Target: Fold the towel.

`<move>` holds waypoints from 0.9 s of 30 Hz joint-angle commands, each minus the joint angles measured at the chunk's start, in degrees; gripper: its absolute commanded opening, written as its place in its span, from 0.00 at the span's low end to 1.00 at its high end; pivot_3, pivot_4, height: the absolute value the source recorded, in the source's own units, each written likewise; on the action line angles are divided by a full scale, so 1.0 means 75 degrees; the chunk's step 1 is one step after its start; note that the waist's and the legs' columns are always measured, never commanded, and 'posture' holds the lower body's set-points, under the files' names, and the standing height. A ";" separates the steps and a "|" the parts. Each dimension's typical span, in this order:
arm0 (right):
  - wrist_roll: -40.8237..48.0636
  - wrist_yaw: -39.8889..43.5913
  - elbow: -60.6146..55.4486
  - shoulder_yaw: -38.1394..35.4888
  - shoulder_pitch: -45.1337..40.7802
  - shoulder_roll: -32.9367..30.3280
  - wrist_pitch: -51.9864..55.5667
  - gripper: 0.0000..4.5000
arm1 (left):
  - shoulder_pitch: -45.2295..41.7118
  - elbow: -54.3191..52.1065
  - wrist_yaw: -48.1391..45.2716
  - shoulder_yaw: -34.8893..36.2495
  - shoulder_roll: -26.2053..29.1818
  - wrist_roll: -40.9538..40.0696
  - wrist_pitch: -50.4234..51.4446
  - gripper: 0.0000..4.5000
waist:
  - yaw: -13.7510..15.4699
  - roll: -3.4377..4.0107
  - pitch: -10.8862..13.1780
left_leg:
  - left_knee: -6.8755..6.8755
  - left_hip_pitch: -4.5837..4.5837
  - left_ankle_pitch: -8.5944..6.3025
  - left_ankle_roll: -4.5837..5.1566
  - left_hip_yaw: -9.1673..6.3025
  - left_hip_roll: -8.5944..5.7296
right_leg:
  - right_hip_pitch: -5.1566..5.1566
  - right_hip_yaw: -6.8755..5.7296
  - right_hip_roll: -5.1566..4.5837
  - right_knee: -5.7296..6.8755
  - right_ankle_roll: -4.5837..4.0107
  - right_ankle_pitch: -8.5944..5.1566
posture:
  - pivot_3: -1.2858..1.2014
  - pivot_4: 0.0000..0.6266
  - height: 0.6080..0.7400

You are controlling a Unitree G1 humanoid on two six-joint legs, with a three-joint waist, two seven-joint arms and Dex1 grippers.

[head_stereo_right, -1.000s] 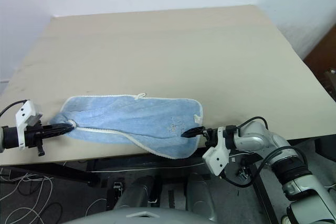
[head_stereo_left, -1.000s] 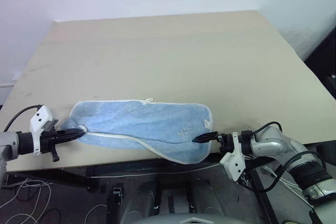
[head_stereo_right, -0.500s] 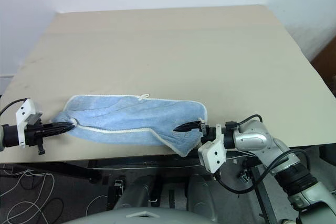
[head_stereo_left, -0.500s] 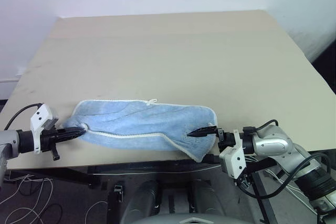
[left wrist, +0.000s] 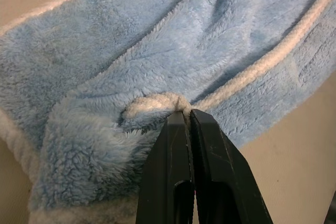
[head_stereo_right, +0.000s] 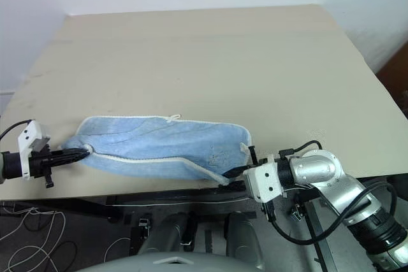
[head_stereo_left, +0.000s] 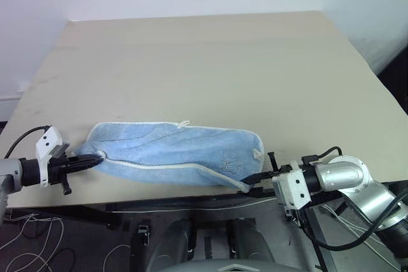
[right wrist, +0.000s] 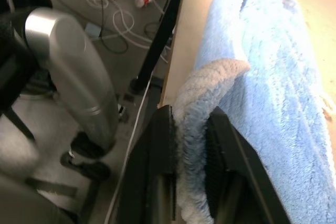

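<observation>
The light blue towel [head_stereo_left: 172, 151] lies stretched sideways along the table's near edge, with its white-edged front layer folded over and its small white loop [head_stereo_left: 182, 122] at the far side. My left gripper [head_stereo_left: 99, 157] is shut on the towel's bunched left corner; in the left wrist view the black fingers [left wrist: 205, 145] pinch the white edging of the towel [left wrist: 157, 51]. My right gripper [head_stereo_left: 250, 178] is at the near right corner by the table edge. In the right wrist view the gripper [right wrist: 191, 114] has the towel's [right wrist: 262, 66] white-edged corner clamped between its fingers.
The beige table [head_stereo_left: 204, 62] stretches far behind the towel up to a white wall. The towel sits right at the table's front edge [head_stereo_left: 159, 190]. Below that edge are cables [head_stereo_left: 25, 246] and dark frame parts on the floor.
My right gripper moved up to the towel's near right corner and closed on it. The corner that drooped over the table edge now sits up at the edge. The left gripper kept still.
</observation>
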 commanded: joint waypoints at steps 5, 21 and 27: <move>0.1105 0.0145 -0.0728 -0.0645 0.0029 -0.0163 0.1751 0.18 | -0.0291 0.0329 -0.0060 -0.0031 0.0032 0.0104 -0.0237 0.00 | 0.0005 0.0000 0.0000 | -0.0001 -0.0010 -0.0001 0.0001 0.0000 0.0000 | -0.0008 -0.0001 -0.0002 -0.0004 0.0000 0.0000 | 0.52 0.24 1.00; 0.1573 0.1173 -0.0909 -0.0797 -0.0230 -0.0303 0.3331 0.01 | -0.0384 0.0331 -0.0114 -0.0069 0.0101 0.0151 -0.0239 0.00 | 0.0000 0.0000 0.0000 | -0.0001 -0.0049 -0.0004 0.0006 0.0000 0.0000 | -0.0038 -0.0005 -0.0005 -0.0014 0.0001 0.0002 | 0.52 0.24 1.00; 0.2473 0.1066 -0.0808 -0.1077 -0.1617 -0.0064 0.4741 0.01 | -0.0300 0.0322 -0.0367 -0.0002 0.0113 -0.0004 -0.0163 0.00 | -0.0024 0.0001 0.0000 | 0.0007 -0.0102 -0.0003 0.0006 0.0001 0.0000 | -0.0101 -0.0006 -0.0005 -0.0003 0.0002 0.0005 | 0.52 0.24 1.00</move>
